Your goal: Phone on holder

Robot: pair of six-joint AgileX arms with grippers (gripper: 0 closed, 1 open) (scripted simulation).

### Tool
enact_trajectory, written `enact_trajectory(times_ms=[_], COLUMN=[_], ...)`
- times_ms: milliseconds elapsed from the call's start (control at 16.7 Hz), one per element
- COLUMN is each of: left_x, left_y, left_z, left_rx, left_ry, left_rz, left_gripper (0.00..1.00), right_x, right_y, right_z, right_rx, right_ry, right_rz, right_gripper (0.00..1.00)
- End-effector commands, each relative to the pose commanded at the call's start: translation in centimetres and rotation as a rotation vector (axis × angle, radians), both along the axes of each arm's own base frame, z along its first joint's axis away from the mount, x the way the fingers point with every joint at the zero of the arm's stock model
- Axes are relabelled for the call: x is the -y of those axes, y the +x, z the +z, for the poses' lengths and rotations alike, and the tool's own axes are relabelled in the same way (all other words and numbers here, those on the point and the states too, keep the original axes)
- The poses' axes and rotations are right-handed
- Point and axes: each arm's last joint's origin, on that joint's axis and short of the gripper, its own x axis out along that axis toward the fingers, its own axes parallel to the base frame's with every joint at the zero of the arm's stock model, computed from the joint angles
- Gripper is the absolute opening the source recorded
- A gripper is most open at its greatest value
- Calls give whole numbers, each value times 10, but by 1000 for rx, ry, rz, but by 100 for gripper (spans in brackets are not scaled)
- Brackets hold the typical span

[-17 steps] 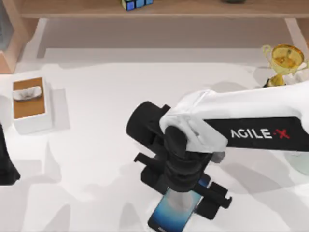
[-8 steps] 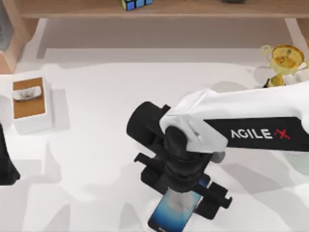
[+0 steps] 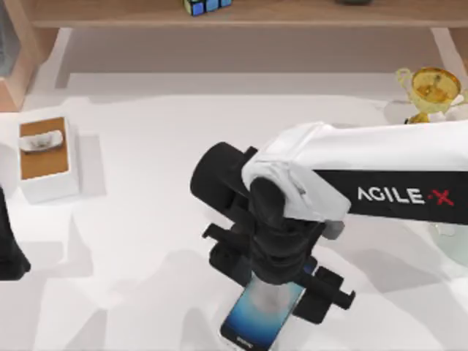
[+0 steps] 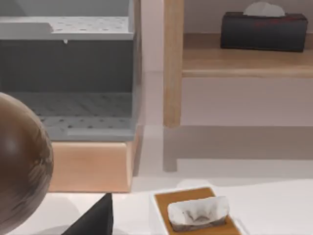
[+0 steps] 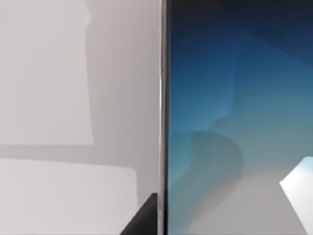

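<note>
The right pincer (image 3: 281, 292) hangs low over the near edge of the counter (image 3: 146, 219), wrist pointing down, directly above the phone (image 3: 259, 318). The phone is held in it and starting to rise, its far end hidden by the wrist and its near end jutting toward the front edge. In the right wrist view the glowing blue screen (image 5: 234, 117) sits very close, its thin dark frame running straight beside bare white surface. The pincer is clamped on the phone; the wrist covers it from above.

This looks like the pick-up step: the arm is positioned at the phone and placement is not yet done. I cannot pick out a holder for certain. The next move calls for keeping the firm hold across the phone's narrow sides and carrying on the lift, clear of the counter without the slim body slipping or tilting.

Farther out, to the left of the pincer, a white tissue box (image 3: 47, 157) with a brown top stands well apart. The left pincer is parked at the left edge, and its wrist view looks over that tissue box (image 4: 195, 215) toward a wooden shelf. Beyond the working arm to the right stands a gold trophy (image 3: 431, 95). Along the back runs the wooden shelf (image 3: 256, 14), carrying a colour cube (image 3: 205, 6).
</note>
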Motion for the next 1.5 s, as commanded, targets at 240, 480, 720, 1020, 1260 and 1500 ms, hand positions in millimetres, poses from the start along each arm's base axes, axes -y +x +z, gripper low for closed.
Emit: enact_trajectory(times_ms=[240, 480, 720, 1020, 1260, 1500], left_x=[0, 0, 0, 0, 0, 0], left_y=[0, 0, 0, 0, 0, 0], left_z=[0, 0, 0, 0, 0, 0], left_rx=[0, 0, 0, 0, 0, 0], left_ry=[0, 0, 0, 0, 0, 0], left_rz=[0, 0, 0, 0, 0, 0], left_gripper=[100, 100, 100, 100, 100, 100], right_x=[0, 6, 38, 128, 233, 345], right_y=[0, 23, 71, 131, 154, 144], right_z=[-2, 32, 77, 133, 162, 172], right_rx=[-2, 57, 180, 494, 781, 1008], right_ry=[-3, 138, 345, 512, 478, 311], right_rz=[-1, 35, 164, 443, 612, 735], right_gripper=[0, 0, 0, 0, 0, 0])
